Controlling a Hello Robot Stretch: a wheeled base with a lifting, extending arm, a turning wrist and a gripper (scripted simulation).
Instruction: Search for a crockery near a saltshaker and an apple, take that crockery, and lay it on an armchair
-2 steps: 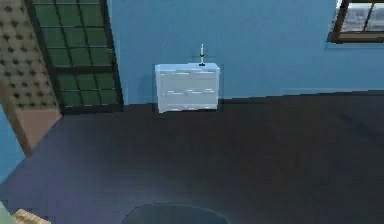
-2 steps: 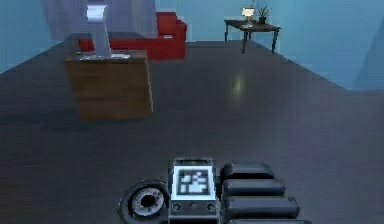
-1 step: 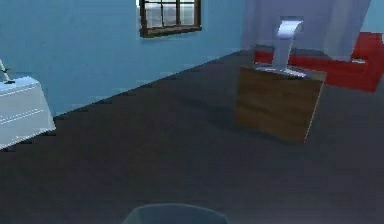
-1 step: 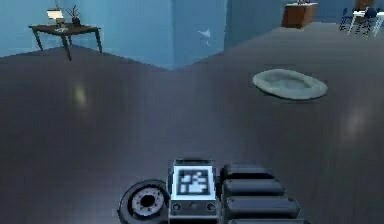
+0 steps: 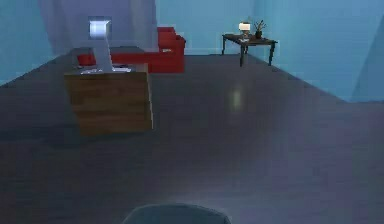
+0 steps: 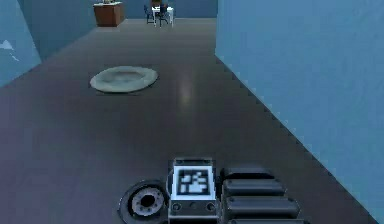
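Ahead, a wooden dresser (image 5: 108, 100) partly hides a red seat (image 5: 170, 52).

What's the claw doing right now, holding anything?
Claw: low at the arm side view's bottom edge, far end not made out; state and load cannot be told.

Ahead we see a brown wooden chest of drawers (image 5: 110, 100) with a white upright object (image 5: 98, 30) on top — farther back, a small dark side table (image 5: 250, 39) bearing a little lamp (image 5: 244, 27). Sideways, a pale round pet bed lies on the dark floor (image 6: 200, 130).
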